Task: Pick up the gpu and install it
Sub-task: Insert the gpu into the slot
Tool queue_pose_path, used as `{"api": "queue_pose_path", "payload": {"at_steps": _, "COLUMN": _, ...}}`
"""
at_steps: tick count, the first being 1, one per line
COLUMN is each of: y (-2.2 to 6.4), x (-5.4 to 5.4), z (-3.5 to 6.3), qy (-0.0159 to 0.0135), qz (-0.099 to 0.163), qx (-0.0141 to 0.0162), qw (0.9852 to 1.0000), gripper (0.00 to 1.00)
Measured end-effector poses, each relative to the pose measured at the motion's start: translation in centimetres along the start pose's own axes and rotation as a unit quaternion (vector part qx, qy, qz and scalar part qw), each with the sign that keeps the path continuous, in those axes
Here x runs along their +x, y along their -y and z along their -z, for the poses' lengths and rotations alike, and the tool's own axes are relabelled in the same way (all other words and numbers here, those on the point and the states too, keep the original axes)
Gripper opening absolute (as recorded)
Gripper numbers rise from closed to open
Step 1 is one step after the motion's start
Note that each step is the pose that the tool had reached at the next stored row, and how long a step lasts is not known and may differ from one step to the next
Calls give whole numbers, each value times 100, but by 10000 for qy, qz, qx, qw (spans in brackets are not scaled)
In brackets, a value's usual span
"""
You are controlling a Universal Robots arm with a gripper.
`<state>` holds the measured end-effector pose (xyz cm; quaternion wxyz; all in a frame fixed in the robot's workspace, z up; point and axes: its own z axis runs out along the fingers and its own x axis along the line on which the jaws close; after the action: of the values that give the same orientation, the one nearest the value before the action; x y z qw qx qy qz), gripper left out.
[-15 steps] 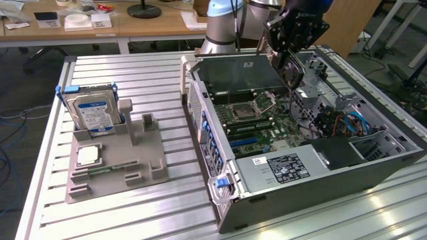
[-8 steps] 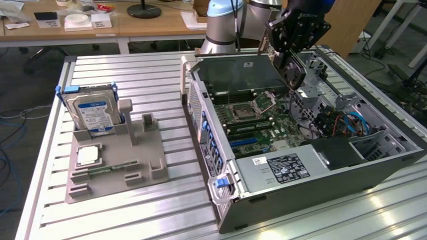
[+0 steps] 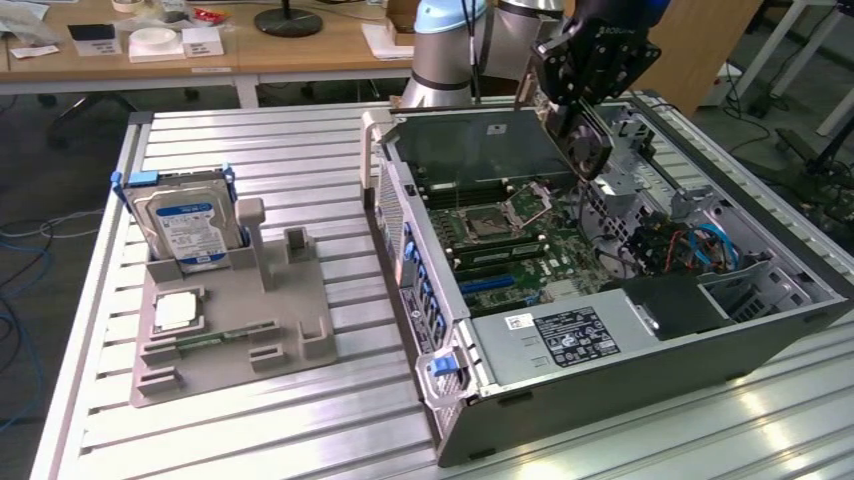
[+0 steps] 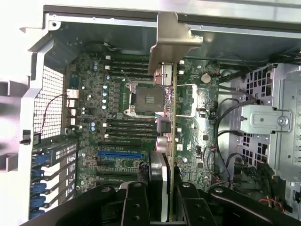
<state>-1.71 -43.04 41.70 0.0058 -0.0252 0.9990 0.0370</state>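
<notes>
Hovering over the open case [image 3: 641,370], pincer [image 3: 577,112] clamped on the gpu [image 3: 594,155]; card hangs on edge above the motherboard [image 3: 514,255], not yet seated.

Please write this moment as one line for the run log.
hand: shut on gpu | gpu: on edge above motherboard | case: open

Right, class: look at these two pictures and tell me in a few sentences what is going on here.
A robot arm's gripper is shut on the gpu, holding it on edge above the open computer case, over the motherboard. The card is not yet seated in a slot. On the exterior view's left, a hard drive stands upright in a grey holder.
</notes>
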Motion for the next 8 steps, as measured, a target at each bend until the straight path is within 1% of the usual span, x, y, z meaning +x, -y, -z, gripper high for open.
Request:
{"api": "queue_pose_path", "payload": {"at_steps": 1, "y": 0, "x": 1, "z": -1, "qy": -3, "qz": 46, "qx": -6, "qw": 10000, "gripper": 28}}
{"api": "queue_pose_path", "payload": {"at_steps": 4, "y": 0, "x": 1, "z": -1, "qy": -20, "qz": 269, "qx": -11, "qw": 9996, "gripper": 28}}
{"api": "queue_pose_path", "payload": {"at_steps": 6, "y": 0, "x": 1, "z": 0, "qy": -33, "qz": 446, "qx": -13, "qw": 9990, "gripper": 28}}
{"api": "queue_pose_path", "payload": {"at_steps": 8, "y": 0, "x": 1, "z": 0, "qy": -47, "qz": 631, "qx": -15, "qw": 9980, "gripper": 28}}
